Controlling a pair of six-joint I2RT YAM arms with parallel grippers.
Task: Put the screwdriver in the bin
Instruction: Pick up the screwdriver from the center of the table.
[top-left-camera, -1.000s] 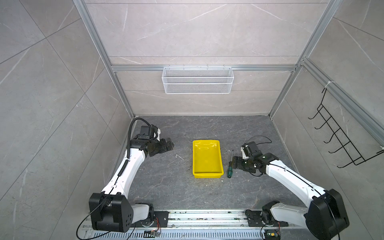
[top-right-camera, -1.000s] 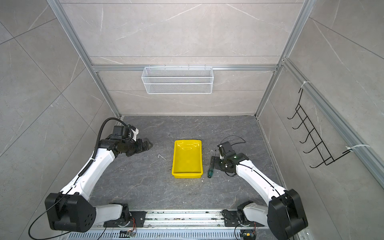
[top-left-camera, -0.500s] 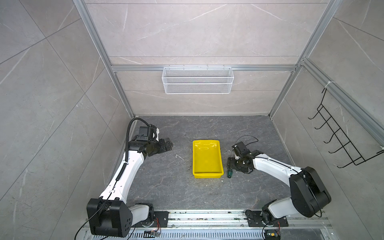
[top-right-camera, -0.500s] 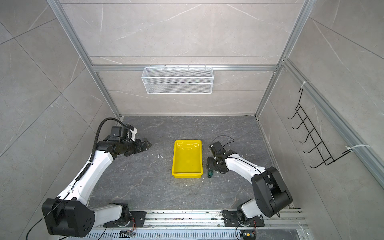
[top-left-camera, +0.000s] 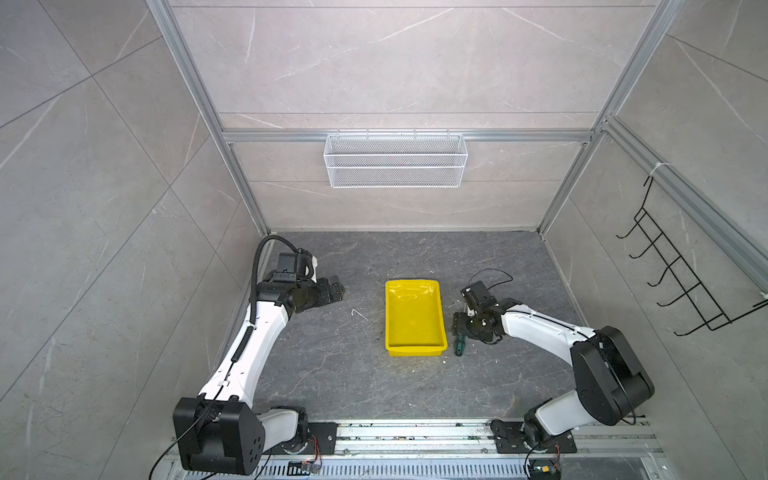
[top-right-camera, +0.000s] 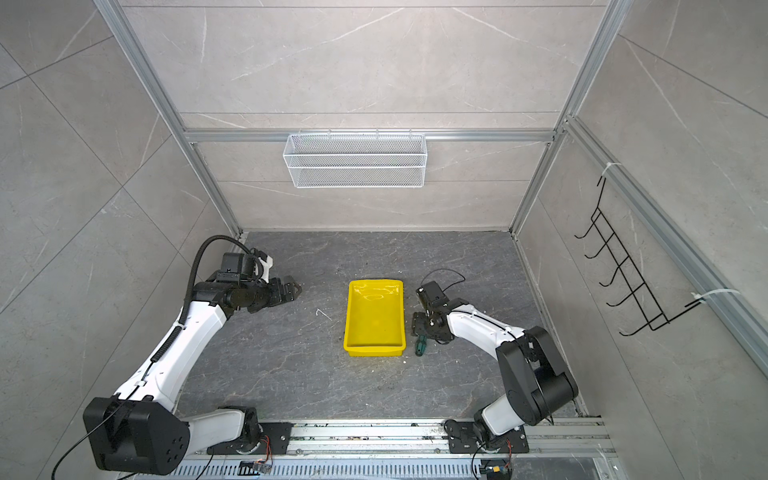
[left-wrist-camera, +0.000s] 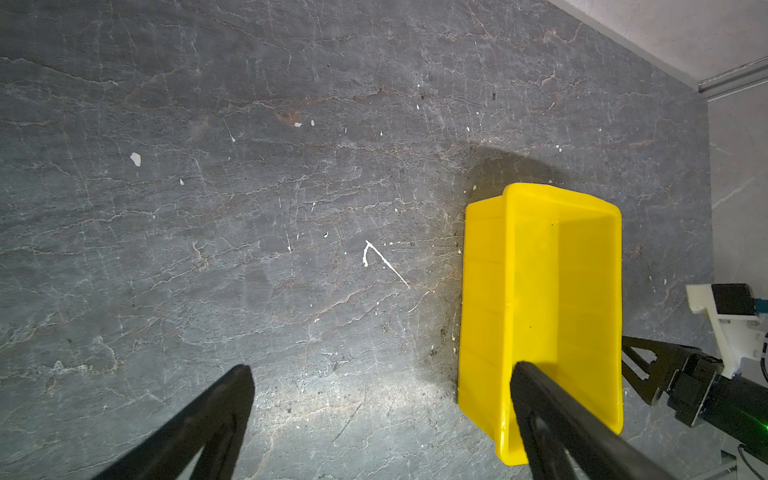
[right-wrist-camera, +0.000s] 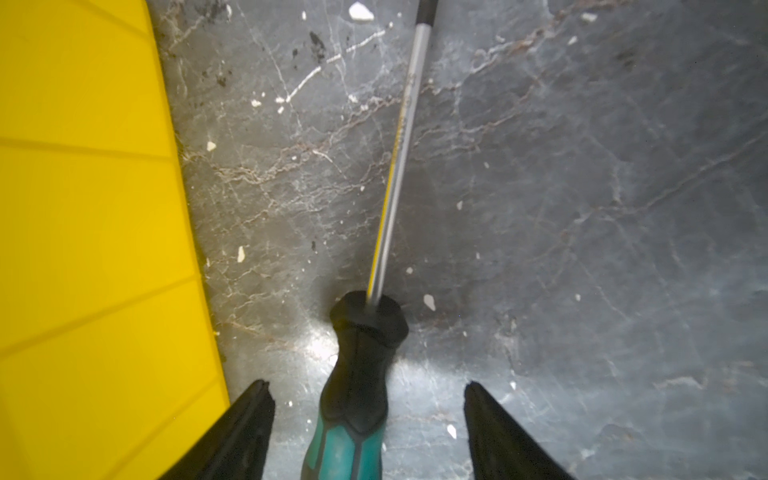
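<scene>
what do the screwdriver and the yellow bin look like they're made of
The screwdriver: handle looks like moulded plastic or rubber, matte teal and black; shaft looks like bare metal, with a bright streak along it. The bin: probably moulded plastic, uniform bright yellow, glossy, with a highlight on its floor.

Robot lab cell: tiled walls (top-left-camera: 374, 62), aluminium frame (top-left-camera: 270, 136), base rail (top-left-camera: 415, 432).

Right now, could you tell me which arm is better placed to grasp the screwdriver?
Right: the right gripper straddles the screwdriver handle, jaws open, beside the bin; the left gripper hangs beyond the bin.
</scene>
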